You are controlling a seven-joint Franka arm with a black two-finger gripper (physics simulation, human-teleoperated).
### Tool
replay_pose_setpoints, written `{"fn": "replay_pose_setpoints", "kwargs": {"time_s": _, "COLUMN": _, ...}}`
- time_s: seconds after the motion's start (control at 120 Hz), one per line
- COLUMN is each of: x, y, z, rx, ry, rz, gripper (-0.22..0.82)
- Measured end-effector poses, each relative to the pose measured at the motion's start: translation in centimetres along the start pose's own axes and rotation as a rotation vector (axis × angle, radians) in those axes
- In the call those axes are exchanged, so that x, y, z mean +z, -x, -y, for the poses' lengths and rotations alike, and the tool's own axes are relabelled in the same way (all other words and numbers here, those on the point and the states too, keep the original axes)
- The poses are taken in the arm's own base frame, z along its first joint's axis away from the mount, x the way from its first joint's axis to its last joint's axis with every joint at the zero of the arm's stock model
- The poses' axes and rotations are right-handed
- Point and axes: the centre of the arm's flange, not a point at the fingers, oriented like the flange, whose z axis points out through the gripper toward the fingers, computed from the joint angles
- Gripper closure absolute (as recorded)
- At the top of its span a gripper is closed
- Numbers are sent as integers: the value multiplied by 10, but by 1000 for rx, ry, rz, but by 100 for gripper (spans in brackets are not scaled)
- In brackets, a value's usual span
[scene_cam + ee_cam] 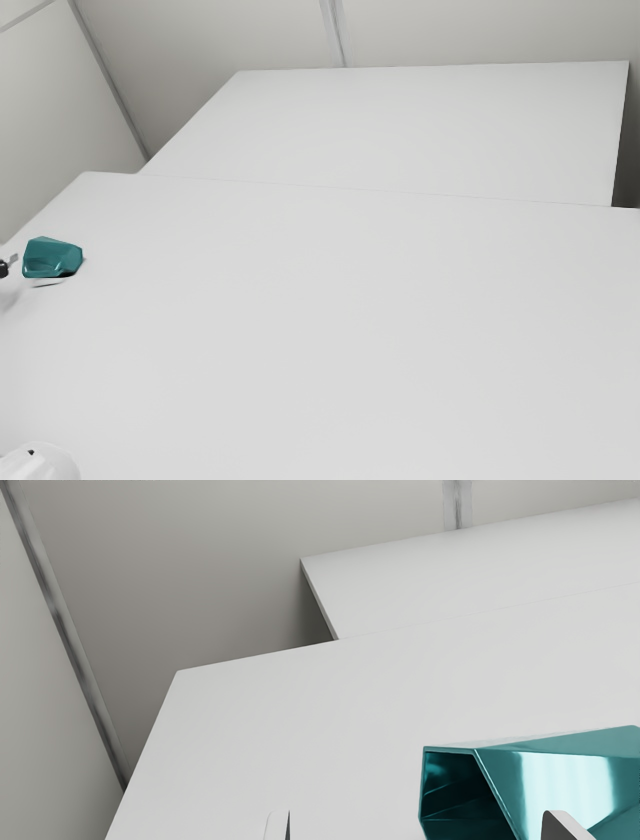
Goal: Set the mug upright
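Although the glossy teal, faceted mug (555, 785) lies tipped over near the white desk's (350, 330) corner at the exterior view's left, probably on its side, the black two-finger gripper (416, 825) stands wide, holding nothing. Closing now could go wrong: with the mug off-centre, one finger (565, 827) might shove it or roll it toward the desk's edge.

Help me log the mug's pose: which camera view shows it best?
The wrist view: the teal mug appears large, lying on its side, its dark inside visible through the mouth, though the picture's edges crop it. The exterior view shows it small, near the exterior view's left edge, with less detail.
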Motion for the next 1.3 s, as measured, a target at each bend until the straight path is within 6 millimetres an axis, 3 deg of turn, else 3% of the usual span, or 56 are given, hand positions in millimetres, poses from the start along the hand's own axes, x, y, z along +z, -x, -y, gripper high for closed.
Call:
{"fn": "replay_pose_setpoints", "kwargs": {"time_s": 0.692, "x": 4, "y": 24, "z": -22, "rx": -126, "ry": -13, "rz": -24, "gripper": 9}}
{"fn": "replay_pose_setpoints", "kwargs": {"time_s": 1.092, "x": 21, "y": 16, "z": -33, "rx": -135, "ry": 53, "rz": -78, "gripper": 13}}
{"fn": "replay_pose_setpoints", "kwargs": {"time_s": 1.3, "x": 28, "y": 22, "z": -50, "rx": -157, "ry": 97, "rz": -102, "gripper": 14}}
